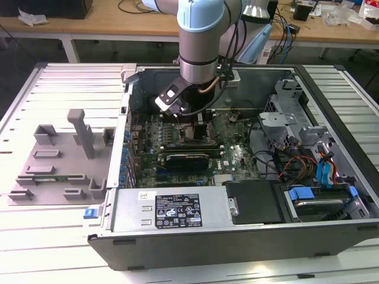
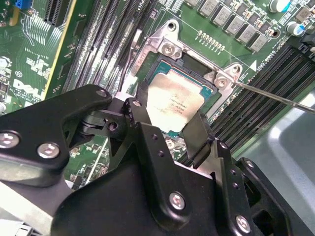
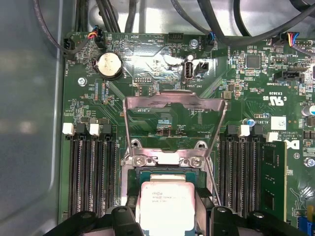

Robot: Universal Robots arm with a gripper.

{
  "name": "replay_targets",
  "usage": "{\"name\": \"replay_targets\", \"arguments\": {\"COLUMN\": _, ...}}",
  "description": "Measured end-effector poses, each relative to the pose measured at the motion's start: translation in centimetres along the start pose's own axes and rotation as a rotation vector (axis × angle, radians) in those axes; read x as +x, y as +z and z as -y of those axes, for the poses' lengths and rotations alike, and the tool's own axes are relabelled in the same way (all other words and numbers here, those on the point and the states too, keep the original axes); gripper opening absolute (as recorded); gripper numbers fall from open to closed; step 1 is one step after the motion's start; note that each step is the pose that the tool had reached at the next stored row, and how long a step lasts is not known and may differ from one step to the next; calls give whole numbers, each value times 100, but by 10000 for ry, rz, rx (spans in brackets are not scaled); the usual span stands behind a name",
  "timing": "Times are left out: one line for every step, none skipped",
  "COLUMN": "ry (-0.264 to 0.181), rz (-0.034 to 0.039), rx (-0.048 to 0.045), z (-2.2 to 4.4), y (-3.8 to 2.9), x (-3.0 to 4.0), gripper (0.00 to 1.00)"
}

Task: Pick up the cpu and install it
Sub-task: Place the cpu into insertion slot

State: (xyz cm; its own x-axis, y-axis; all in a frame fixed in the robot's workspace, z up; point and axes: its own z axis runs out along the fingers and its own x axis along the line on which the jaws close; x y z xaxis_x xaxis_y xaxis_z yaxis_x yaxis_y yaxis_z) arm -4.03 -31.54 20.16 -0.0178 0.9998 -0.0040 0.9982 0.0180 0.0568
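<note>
**White slatted bench, opened case: cpu held right over its socket**

Workbenches strewn with cabling run behind the rig; on the white slatted table (image 1: 53,260) the computer case (image 1: 207,245) lies on its side with its panel off, and the arm reaches down into it over the motherboard (image 3: 98,98). We see the gripper (image 2: 171,108) clenched on the cpu (image 3: 165,206); its black fingers (image 2: 197,130) bear on two opposite edges of the chip, so we judge it grasped rather than let go.

The relation that matters runs straight down. The cpu lies flat, silvery top toward the wrist, directly between the fingertips and directly over the socket (image 2: 189,61); whether it hangs just above the seat or already touches it, we cannot tell. The chip is close to square, so it has no real long axis; its edges run about parallel to the socket's.

Beyond the fingertips the hinged load plate (image 3: 172,97) stands raised, clear of the chip; the thin retention lever (image 2: 275,95) sticks out to one side of the gripper, near one finger but apart from it. Memory slots (image 3: 91,172) flank the socket on both sides of the gripper; a green memory module (image 3: 273,182) stands in one bank, well apart. We judge that nothing lies between chip and socket; the tight spots are the lever and the hinge screws (image 2: 170,47) just past the fingertips.
</note>
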Motion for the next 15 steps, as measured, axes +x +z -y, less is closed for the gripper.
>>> {"name": "replay_targets", "arguments": {"ry": 1, "rz": -1, "rx": 0, "z": 0, "y": 1, "x": -1, "gripper": 53}}
{"name": "replay_targets", "arguments": {"ry": 2, "rz": 0, "rx": 0, "z": 0, "y": 1, "x": -2, "gripper": 53}}
{"name": "replay_targets", "arguments": {"ry": 1, "rz": 0, "rx": 0, "z": 0, "y": 1, "x": -2, "gripper": 53}}
{"name": "replay_targets", "arguments": {"ry": 1, "rz": 0, "rx": 0, "z": 0, "y": 1, "x": -2, "gripper": 53}}
{"name": "replay_targets", "arguments": {"ry": 1, "rz": 1, "rx": 1, "z": 0, "y": 1, "x": -3, "gripper": 53}}
{"name": "replay_targets", "arguments": {"ry": 1, "rz": 1, "rx": 0, "z": -1, "y": 1, "x": -3, "gripper": 53}}
{"name": "replay_targets", "arguments": {"ry": 1, "rz": 0, "rx": 0, "z": 0, "y": 2, "x": -3, "gripper": 53}}
{"name": "replay_targets", "arguments": {"ry": 1, "rz": 2, "rx": 2, "z": 0, "y": 5, "x": -3, "gripper": 53}}
{"name": "replay_targets", "arguments": {"ry": 1, "rz": 2, "rx": 2, "z": 0, "y": 6, "x": -3, "gripper": 53}}
{"name": "replay_targets", "arguments": {"ry": 1, "rz": 1, "rx": 1, "z": 0, "y": 6, "x": -3, "gripper": 53}}
{"name": "replay_targets", "arguments": {"ry": 1, "rz": 0, "rx": 0, "z": 0, "y": 7, "x": -3, "gripper": 53}}
{"name": "replay_targets", "arguments": {"ry": 1, "rz": 0, "rx": 0, "z": 0, "y": 7, "x": -3, "gripper": 53}}
{"name": "replay_targets", "arguments": {"ry": 1, "rz": 1, "rx": 0, "z": 0, "y": 7, "x": -3, "gripper": 53}}
{"name": "replay_targets", "arguments": {"ry": 1, "rz": 2, "rx": -1, "z": 0, "y": 8, "x": -3, "gripper": 55}}
{"name": "replay_targets", "arguments": {"ry": 1, "rz": 0, "rx": 0, "z": 0, "y": 8, "x": -3, "gripper": 61}}
